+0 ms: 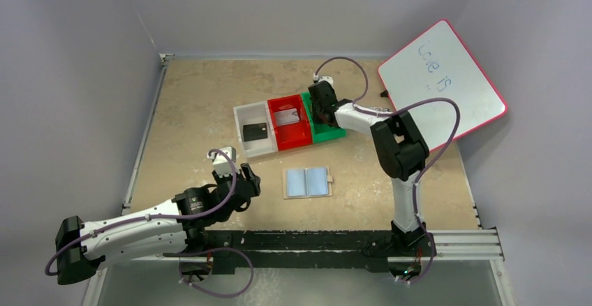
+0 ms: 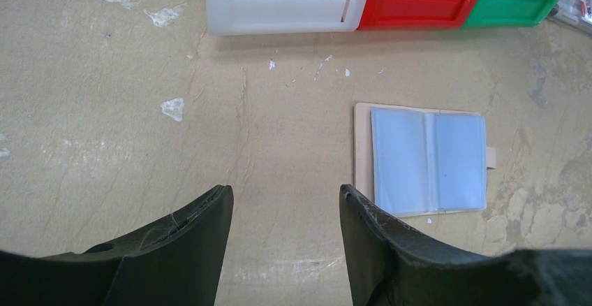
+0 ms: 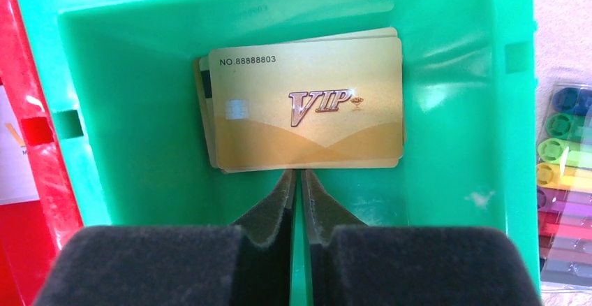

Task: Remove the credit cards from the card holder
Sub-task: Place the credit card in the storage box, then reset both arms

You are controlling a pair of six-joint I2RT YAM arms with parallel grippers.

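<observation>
Right wrist view showed your right claw (image 3: 297,175) pressed nearly together and empty, its tips at the near edge of the gold cards (image 3: 307,103) stacked in the green bin (image 3: 447,110). Your left claw (image 2: 284,194) stood spread; the card holder (image 2: 427,161) lay open ahead and right of it, its 2 pockets looking empty. Little seemed left to do.

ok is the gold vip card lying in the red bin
No, the gold card lies flat in the green bin.
</observation>
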